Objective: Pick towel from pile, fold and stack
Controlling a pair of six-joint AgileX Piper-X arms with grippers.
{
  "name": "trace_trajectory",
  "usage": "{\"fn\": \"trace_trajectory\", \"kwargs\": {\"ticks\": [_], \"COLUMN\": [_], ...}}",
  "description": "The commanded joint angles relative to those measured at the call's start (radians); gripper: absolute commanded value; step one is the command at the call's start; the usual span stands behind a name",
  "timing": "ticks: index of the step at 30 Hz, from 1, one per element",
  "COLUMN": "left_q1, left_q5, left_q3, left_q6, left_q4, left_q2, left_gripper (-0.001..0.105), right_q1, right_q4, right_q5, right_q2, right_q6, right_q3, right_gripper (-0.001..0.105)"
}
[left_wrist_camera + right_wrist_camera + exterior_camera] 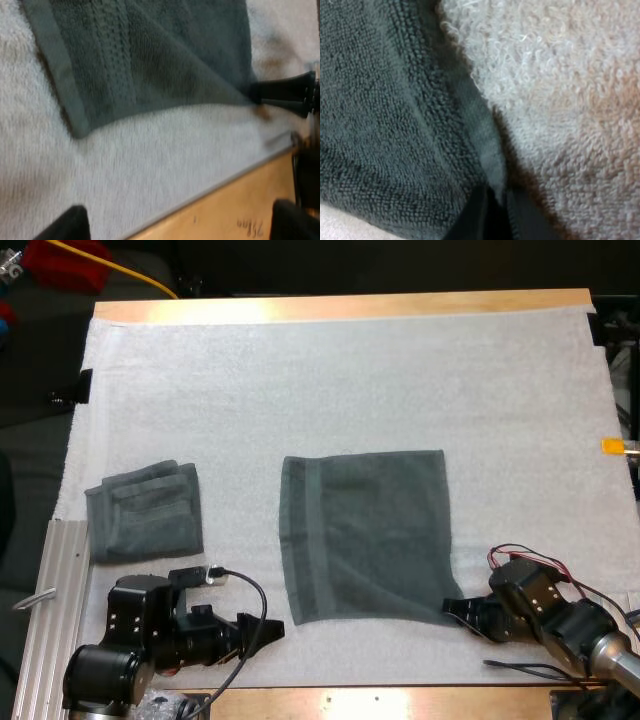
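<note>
I had the spread towel lying flat on the mat, with a folded towel well apart on its left. My right fingers were pinching its near right corner. My left fingers stood spread and clear, near the near left corner. I judged the fold was just starting: next, the left had to grip its corner so both could carry the near edge over

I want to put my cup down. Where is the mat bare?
Bare: the white mat beyond both towels, and the strip between the folded towel and the spread towel. Crowded: the near edge, with the left gripper and the right gripper at the towel's corner.
</note>
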Motion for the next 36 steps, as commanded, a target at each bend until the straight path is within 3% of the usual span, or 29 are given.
{"fn": "trace_trajectory", "kwargs": {"ticks": [1, 10, 18, 29, 36], "left_q1": [0.002, 0.002, 0.002, 0.001, -0.103], "left_q5": [0.015, -0.016, 0.028, 0.031, 0.030], "left_q3": [0.000, 0.000, 0.000, 0.000, 0.000], "left_q6": [-0.021, -0.035, -0.035, 0.031, 0.011], "left_q4": [-0.035, -0.145, -0.267, -0.283, -0.369], "left_q2": [0.004, 0.193, 0.408, 0.587, 0.710], "left_gripper": [0.070, 0.070, 0.070, 0.070, 0.070], "right_q1": [0.000, 0.000, 0.000, 0.000, 0.000], "right_q4": [0.033, 0.033, 0.033, 0.033, 0.033], "right_q5": [0.007, 0.007, 0.007, 0.007, 0.007], "right_q2": [-0.003, -0.003, -0.003, -0.003, -0.003], "right_q6": [-0.007, -0.007, -0.007, -0.007, -0.007], "right_q3": [-0.002, -0.002, -0.002, -0.002, -0.002], "right_gripper": [0.001, 0.001, 0.001, 0.001, 0.001]}}
